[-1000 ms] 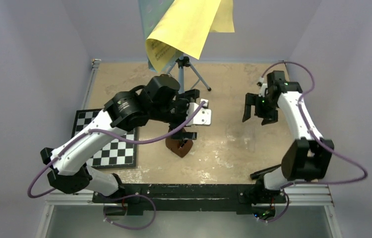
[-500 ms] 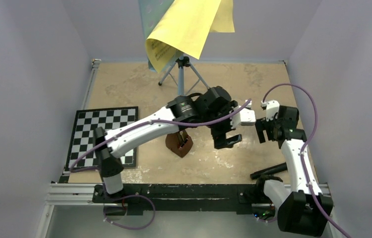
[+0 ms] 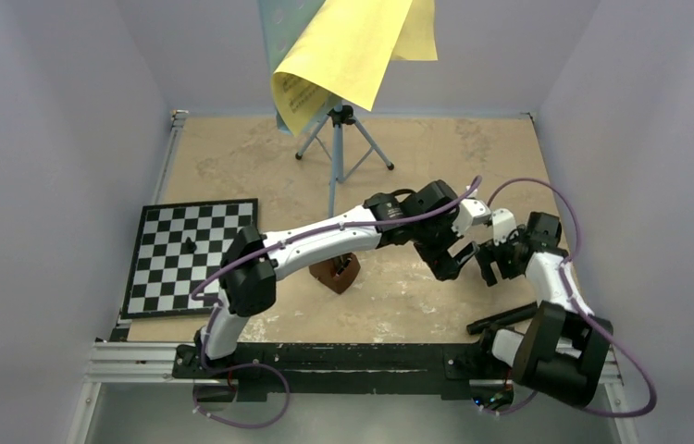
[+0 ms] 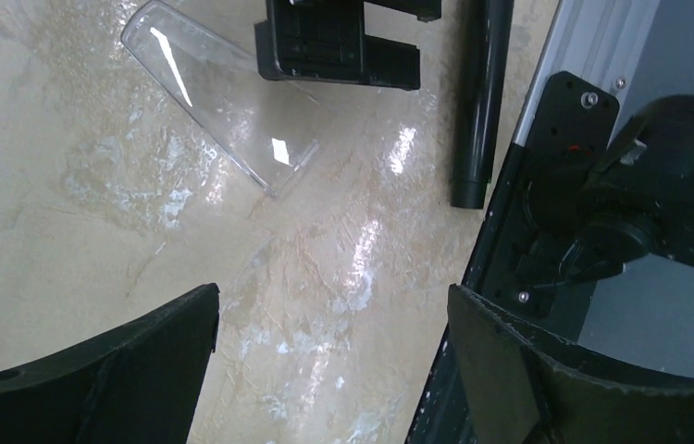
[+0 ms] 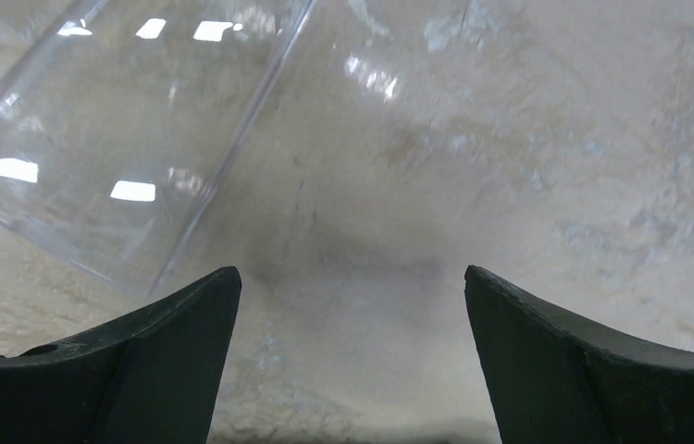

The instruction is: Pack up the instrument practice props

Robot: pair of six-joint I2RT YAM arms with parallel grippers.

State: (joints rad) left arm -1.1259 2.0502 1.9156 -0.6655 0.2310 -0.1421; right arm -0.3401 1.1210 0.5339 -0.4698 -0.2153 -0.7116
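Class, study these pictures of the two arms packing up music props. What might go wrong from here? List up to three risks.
First, the left gripper and right gripper, both open, sit close together, so they may collide. Second, the left arm reaches over the metronome and might knock it if lowered. Third, the clear plastic piece shows glare, so a grab may miss or slip.

Yellow sheets are draping over the light-blue music stand; the brown metronome is sitting, perhaps upright, in front of it.
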